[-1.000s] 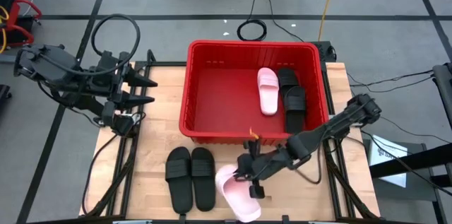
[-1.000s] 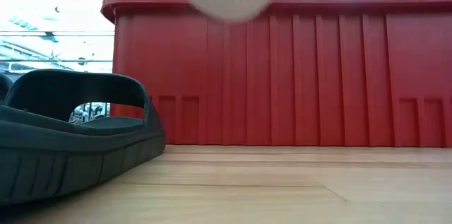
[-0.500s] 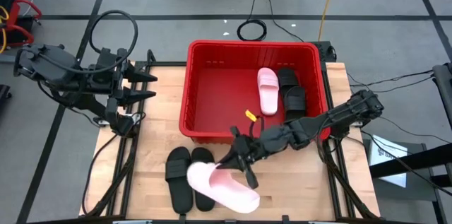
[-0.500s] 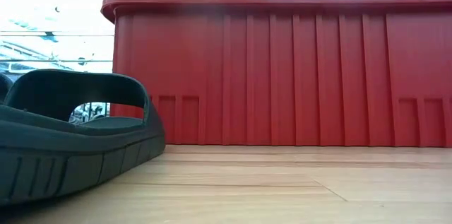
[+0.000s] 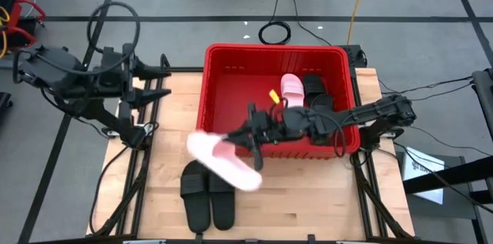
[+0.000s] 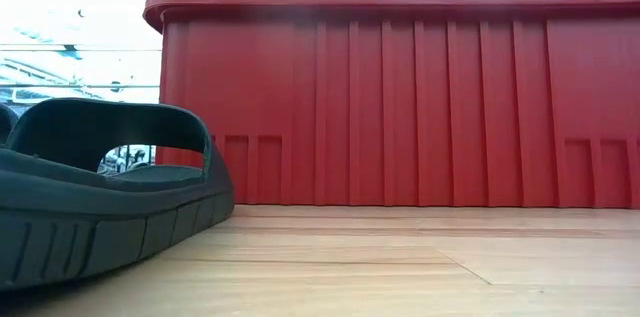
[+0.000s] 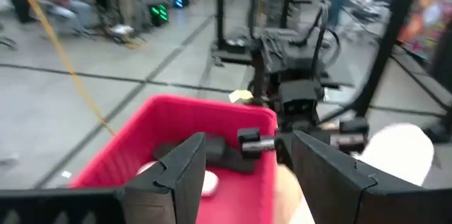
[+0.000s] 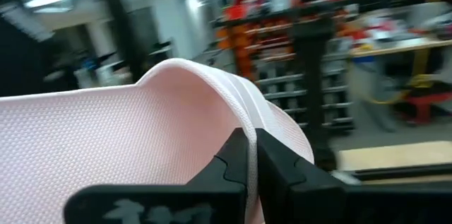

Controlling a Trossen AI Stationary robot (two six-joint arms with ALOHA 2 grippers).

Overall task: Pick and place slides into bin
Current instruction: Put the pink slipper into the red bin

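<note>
My right gripper [image 5: 253,138] reaches from the table's right across the front wall of the red bin [image 5: 212,82] and is shut on a pale pink slide [image 5: 223,159], held in the air above the table by the bin's near left corner. A second pink slide [image 5: 291,88] and a black slide [image 5: 320,98] lie in the bin. Two black slides [image 5: 206,194] lie side by side, soles down, on the table near its front edge. My left gripper [image 5: 158,88] is open and empty at the table's far left; it shows open in its wrist view [image 7: 244,174]. My right gripper pinches a thin raised edge of the pink slide [image 8: 244,121] between its two fingers [image 8: 226,167]. The fingers come about level from the table's right. The slide sticks out beyond them toward the left and near side, lifted clear of the table.
The bin's tall ribbed front wall [image 6: 400,107] stands behind the nearest black slide [image 6: 100,197] in the low view. Bare wooden table [image 5: 308,198] lies to the right of the black pair. Cables and a dark box lie on the floor beyond the table.
My right gripper has risen and swung toward the table's left and far edge with the pink slide. The slide has gone from low above the front edge, right of the black pair, to high beside the bin's near left corner.
</note>
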